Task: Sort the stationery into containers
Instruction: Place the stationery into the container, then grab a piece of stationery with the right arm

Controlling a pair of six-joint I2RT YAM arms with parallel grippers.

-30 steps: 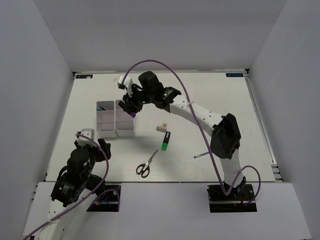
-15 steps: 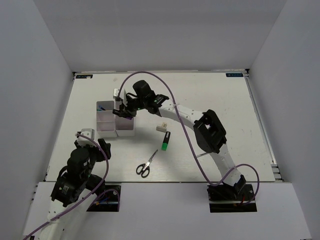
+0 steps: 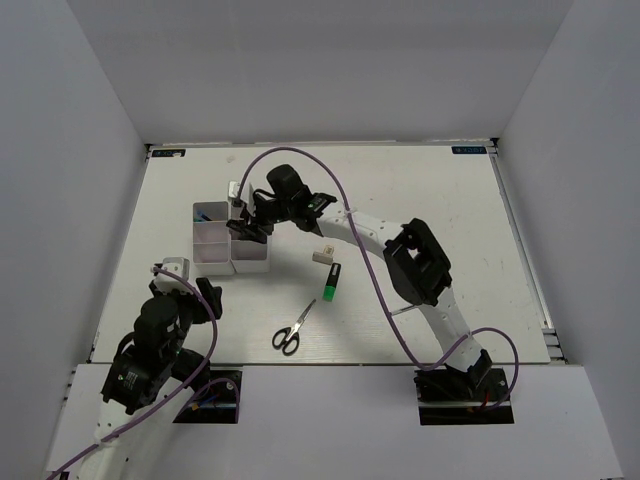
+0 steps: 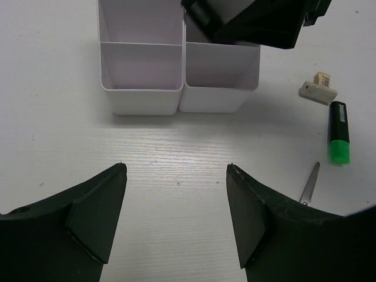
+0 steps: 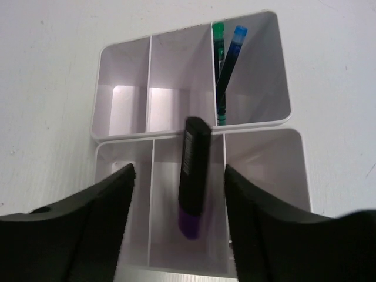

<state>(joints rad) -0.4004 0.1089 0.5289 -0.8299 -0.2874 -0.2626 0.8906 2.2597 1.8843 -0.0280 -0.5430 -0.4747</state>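
Observation:
My right gripper (image 3: 248, 226) hovers over the white organizer tray (image 3: 213, 262), jaws open. In the right wrist view the gripper (image 5: 179, 169) is spread wide. The purple highlighter (image 5: 192, 176) with its black body stands loose in the tray's middle near compartment (image 5: 167, 258), touching neither finger. A green highlighter (image 3: 331, 282), a beige block (image 3: 323, 254), black-handled scissors (image 3: 292, 330) and a thin pen (image 3: 400, 312) lie on the table. My left gripper (image 3: 200, 295) is open and empty (image 4: 176, 165), in front of the tray (image 4: 176, 97). The pink block is out of view.
A green pen and a blue pen (image 5: 228, 70) stand in a far compartment of the tray. The left wrist view shows the green highlighter (image 4: 338, 132), the beige block (image 4: 318, 90) and a scissors blade (image 4: 309, 183) to the right. White walls enclose the table.
My right gripper moved down over the tray and opened, letting the purple highlighter go into the middle compartment. The left arm has not moved.

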